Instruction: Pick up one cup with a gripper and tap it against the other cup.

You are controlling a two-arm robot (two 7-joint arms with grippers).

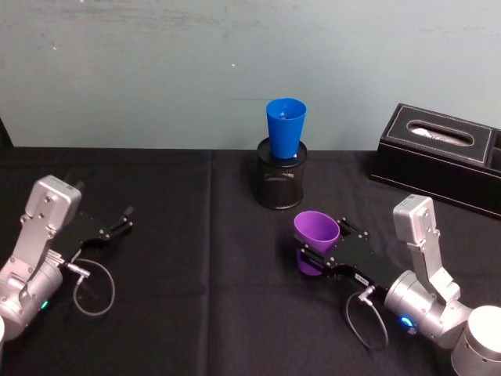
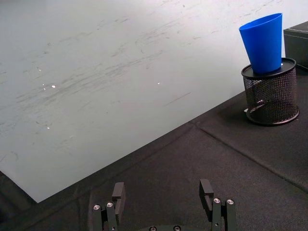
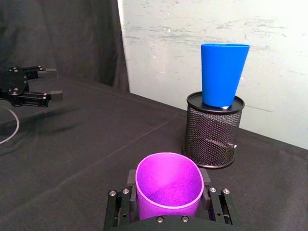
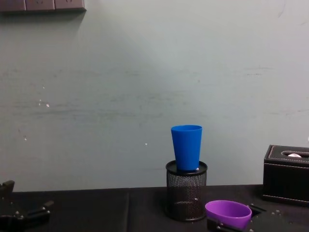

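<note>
Purple cup (image 1: 316,233) in right pincer (image 1: 326,243); blue cup (image 1: 285,125) on mesh holder (image 1: 279,186)

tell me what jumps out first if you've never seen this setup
The bright blue cup stands upright on an upturned black mesh pen holder at the back of the table. In front of it, to the right, the right gripper grips the purple cup, while the left gripper sits open at the far left.

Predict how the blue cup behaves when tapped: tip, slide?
Likely the blue cup rocks rather than slides: its narrow base sits on the flat top of the mesh holder, all of it above. Looks like plastic, so likely light; a firm tap from the purple cup in the right claw could tilt it.
</note>
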